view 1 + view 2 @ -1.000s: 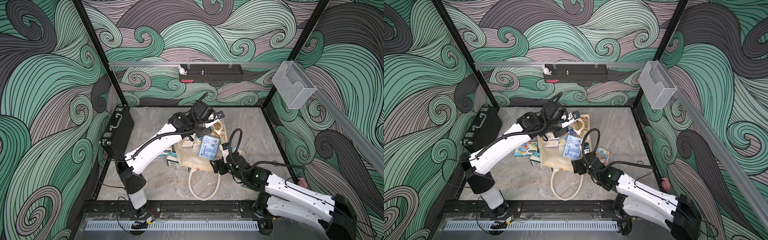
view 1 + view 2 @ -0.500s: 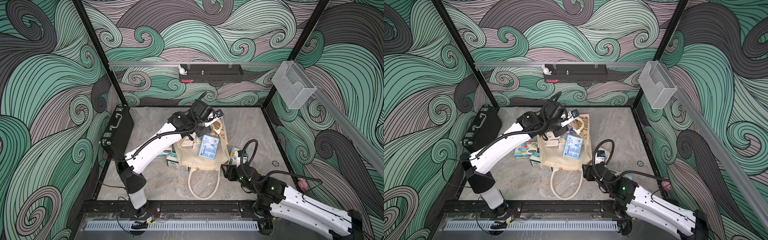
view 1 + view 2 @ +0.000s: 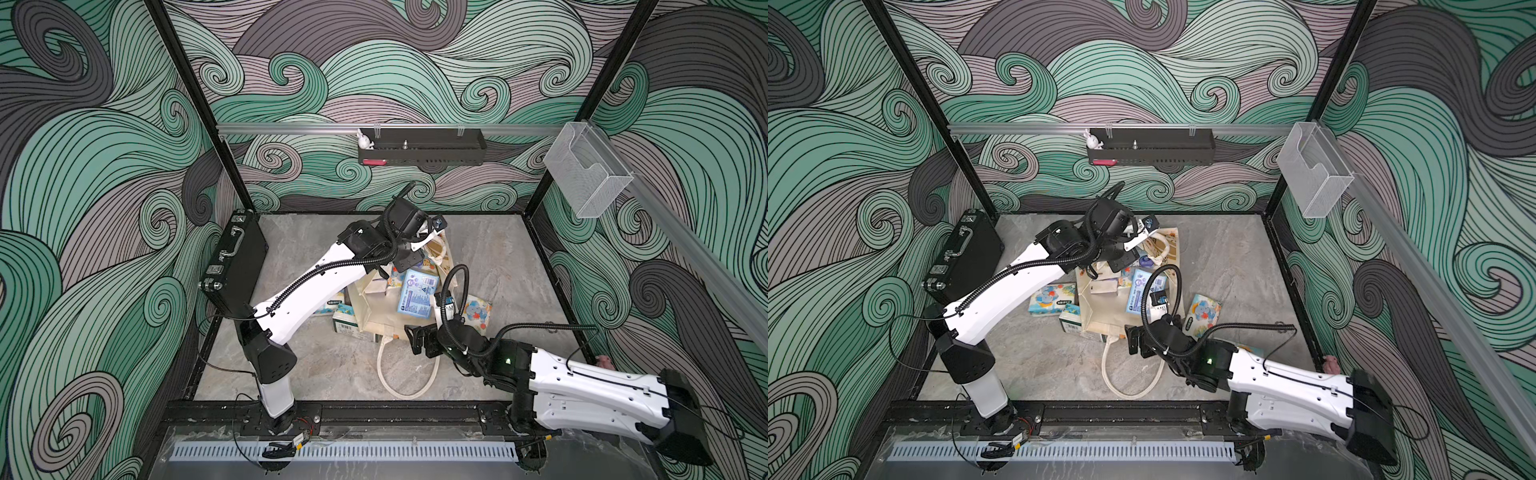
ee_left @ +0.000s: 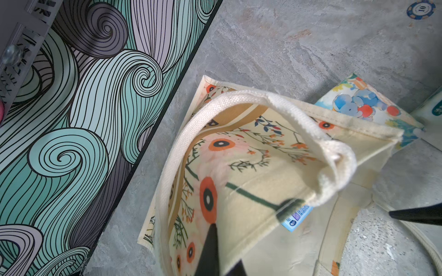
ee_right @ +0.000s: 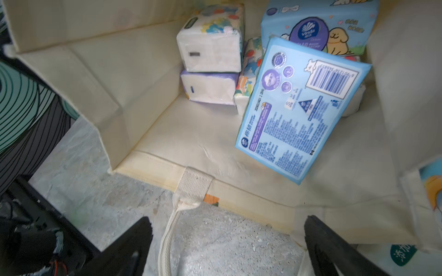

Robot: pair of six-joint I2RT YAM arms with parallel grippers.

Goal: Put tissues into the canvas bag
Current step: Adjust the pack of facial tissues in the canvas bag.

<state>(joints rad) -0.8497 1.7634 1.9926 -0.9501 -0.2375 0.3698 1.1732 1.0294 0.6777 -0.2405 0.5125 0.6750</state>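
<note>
Drawn back from over the light blue pack since a second ago: right end effector, spread wide and empty at the canvas bag mouth. Left end effector clamped on the bag's raised upper side. Several tissues lying inside, others beside it on the desk.

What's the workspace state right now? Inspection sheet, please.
Surface: grey stone-look table.
Job's things: canvas bag on its side, mouth open; at least four tissue packs inside, light blue pack foremost; two loose packs at one side, two more at the other.
Clutter: black briefcase against the wall; poker chip on the table.
Grippers: left gripper shut on the bag's upper side, holding the mouth up; right gripper open, empty, at the rim.
Cables: right arm's hose arches above the bag.
Surroundings: wave-print walls; black shelf; clear holder.
</note>
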